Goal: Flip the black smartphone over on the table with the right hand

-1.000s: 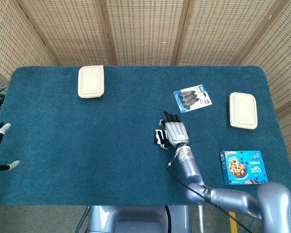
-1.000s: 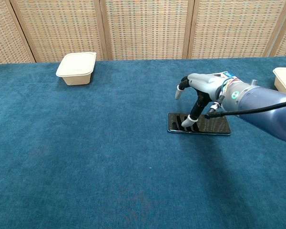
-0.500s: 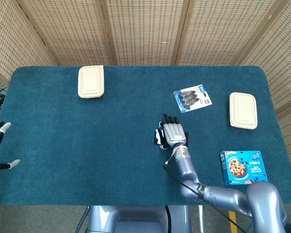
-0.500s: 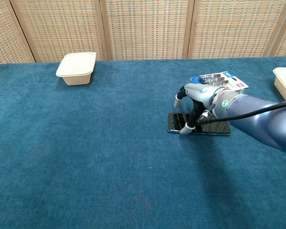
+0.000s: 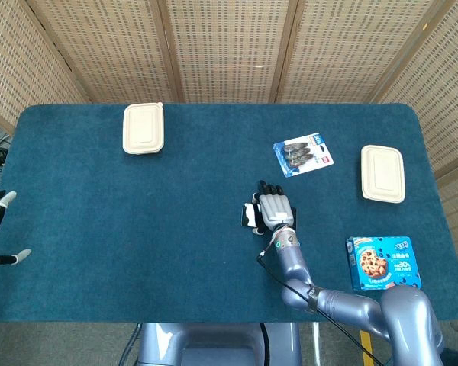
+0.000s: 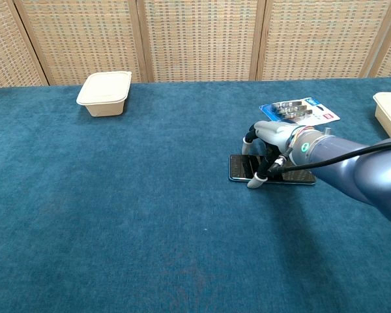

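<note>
A cream lidded container (image 5: 143, 128) is sitting far off to the robot hand's left at the back of the blue worktop (image 5: 137, 229). A carded blister pack (image 5: 303, 155) is lying just beyond the hand, another cream container (image 5: 382, 173) further right, and a blue cookie box (image 5: 380, 262) near the front edge on its right.

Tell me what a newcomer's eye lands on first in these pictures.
The right robot hand draws the eye: it arches low over the black smartphone, which lies flat on the blue table right of centre, fingertips at the phone's left end. Around it sit pale things: a cream lidded box at the far left, another at the right, a blister pack just beyond the robot hand, and a blue cookie box near the right front edge.
</note>
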You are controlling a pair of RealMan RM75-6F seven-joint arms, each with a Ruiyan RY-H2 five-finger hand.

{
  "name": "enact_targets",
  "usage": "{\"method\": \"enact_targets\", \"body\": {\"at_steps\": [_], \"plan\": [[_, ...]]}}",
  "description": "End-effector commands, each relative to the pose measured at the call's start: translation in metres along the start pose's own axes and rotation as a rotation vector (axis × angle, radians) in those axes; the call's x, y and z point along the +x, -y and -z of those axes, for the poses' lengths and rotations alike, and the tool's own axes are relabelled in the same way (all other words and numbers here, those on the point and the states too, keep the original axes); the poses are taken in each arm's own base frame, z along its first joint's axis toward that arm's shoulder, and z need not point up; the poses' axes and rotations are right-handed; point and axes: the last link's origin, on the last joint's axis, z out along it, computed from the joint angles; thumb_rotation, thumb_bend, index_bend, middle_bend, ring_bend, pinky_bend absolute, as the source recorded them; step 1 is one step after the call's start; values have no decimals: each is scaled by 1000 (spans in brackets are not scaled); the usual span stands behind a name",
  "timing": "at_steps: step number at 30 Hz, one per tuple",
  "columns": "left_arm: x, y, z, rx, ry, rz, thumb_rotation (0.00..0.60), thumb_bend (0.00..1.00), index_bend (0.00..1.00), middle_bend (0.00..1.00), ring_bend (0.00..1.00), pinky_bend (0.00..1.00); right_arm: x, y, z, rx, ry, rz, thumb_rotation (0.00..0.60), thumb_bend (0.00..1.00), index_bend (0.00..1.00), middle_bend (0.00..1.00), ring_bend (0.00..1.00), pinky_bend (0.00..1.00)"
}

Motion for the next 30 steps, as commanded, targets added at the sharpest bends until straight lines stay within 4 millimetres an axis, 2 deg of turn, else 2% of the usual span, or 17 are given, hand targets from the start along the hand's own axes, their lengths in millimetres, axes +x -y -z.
{"method": "enact_targets", "body": {"at_steps": [1,4,12,23,30], "plan": [[0,0,0,2,1,-1,600,0,0,0,0,0,-3,1,-1,6,9,11,600,252,416,0,0,0],[-1,0,-1,3,4,-3,600,0,0,0,0,0,-4,0,-1,12,15,28,600,350,491,0,0,0],[-1,0,-1,5,2,1,600,0,0,0,0,0,-3,3,3,43,10,24,600,392,569,0,0,0],[2,0,2,-4,-7,7,600,0,0,0,0,0,18,8,25,153,-76,-91,600,414,588,0,0,0],[2,-2,4,-12,-10,8,600,0,0,0,0,0,33,11,46,244,-104,-251,600,414,589,0,0,0]]}}
